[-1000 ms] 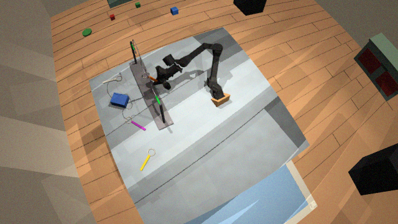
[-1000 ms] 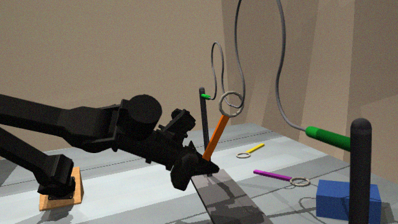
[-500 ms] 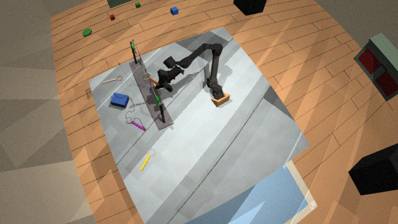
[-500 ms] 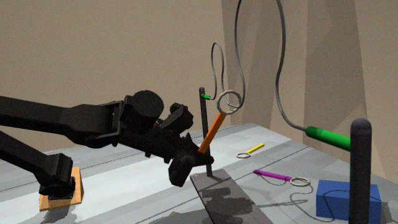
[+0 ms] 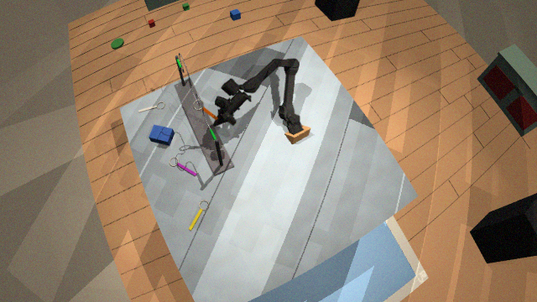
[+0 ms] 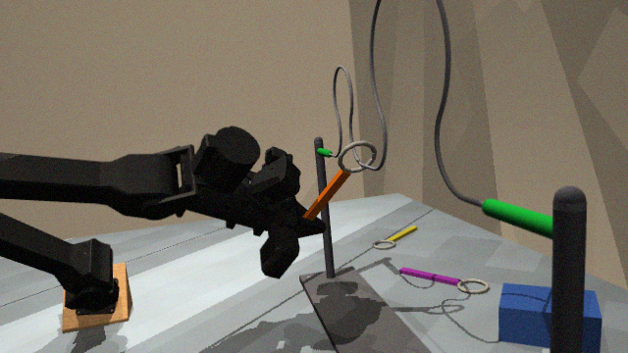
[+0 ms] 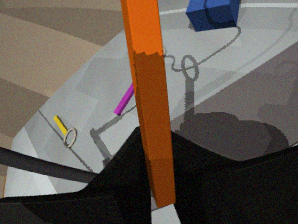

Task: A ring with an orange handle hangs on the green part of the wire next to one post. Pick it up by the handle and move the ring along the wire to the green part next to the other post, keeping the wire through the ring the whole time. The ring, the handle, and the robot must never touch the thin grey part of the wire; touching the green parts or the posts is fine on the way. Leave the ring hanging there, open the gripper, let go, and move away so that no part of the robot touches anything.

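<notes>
My gripper [image 5: 216, 122] [image 6: 314, 222] [image 7: 147, 132] is shut on the lower end of the orange handle [image 5: 209, 113] [image 6: 328, 195] [image 7: 150, 100]. The handle leans up to the pale ring [image 5: 193, 105] [image 6: 340, 158], which is tilted around the low bend of the grey wire [image 6: 447, 64]. The wire runs near the ring's lower right rim in the exterior view; whether they touch I cannot tell. The ring is between the two green parts, the nearer one [image 5: 212, 134] [image 6: 324, 152] and the other [image 5: 179, 63] [image 6: 517, 217]. The wrist view does not show the ring.
Two dark posts [image 5: 219, 153] [image 6: 569, 275] stand on a grey-brown base [image 5: 223, 164]. Beyond it lie a blue box [image 5: 161, 134] [image 6: 525, 314] [image 7: 212, 17], a magenta-handled ring [image 5: 186, 169] [image 6: 429, 276], a yellow-handled ring [image 5: 195, 220] [image 6: 402, 233] and a white-handled ring [image 5: 147, 109].
</notes>
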`<control>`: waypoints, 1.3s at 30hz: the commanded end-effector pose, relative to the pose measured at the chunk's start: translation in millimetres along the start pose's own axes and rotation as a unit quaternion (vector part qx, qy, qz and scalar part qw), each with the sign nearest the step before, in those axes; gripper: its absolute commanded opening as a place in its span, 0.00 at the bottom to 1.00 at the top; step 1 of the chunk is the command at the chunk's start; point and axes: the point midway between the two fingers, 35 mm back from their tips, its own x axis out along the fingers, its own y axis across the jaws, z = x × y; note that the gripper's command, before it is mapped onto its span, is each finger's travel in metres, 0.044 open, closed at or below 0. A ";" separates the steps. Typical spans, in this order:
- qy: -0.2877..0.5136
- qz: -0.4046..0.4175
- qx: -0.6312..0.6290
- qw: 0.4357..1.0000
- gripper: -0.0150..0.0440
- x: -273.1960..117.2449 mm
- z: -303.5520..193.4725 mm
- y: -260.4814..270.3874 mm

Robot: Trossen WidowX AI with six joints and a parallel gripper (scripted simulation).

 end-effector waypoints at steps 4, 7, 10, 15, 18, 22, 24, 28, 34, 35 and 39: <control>0.009 0.036 0.074 0.997 0.00 -3.1 0.9 25.8; 0.012 0.053 0.106 0.993 0.00 -5.3 3.0 37.0; 0.015 0.069 0.139 0.988 0.00 -7.8 5.8 48.1; 0.021 0.097 0.193 0.976 0.00 -12.8 12.2 65.7; 0.024 0.114 0.225 0.968 0.00 -16.3 16.9 75.7; 0.029 0.136 0.267 0.954 0.00 -21.4 24.3 88.4; 0.031 0.146 0.287 0.946 0.00 -24.1 28.4 94.4; 0.036 0.168 0.328 0.929 0.00 -29.9 37.3 105.5; 0.042 0.199 0.387 0.899 0.00 -39.3 52.4 120.0; 0.043 0.204 0.397 0.894 0.00 -41.0 55.1 122.1; 0.047 0.224 0.433 0.872 0.00 -47.5 66.1 129.7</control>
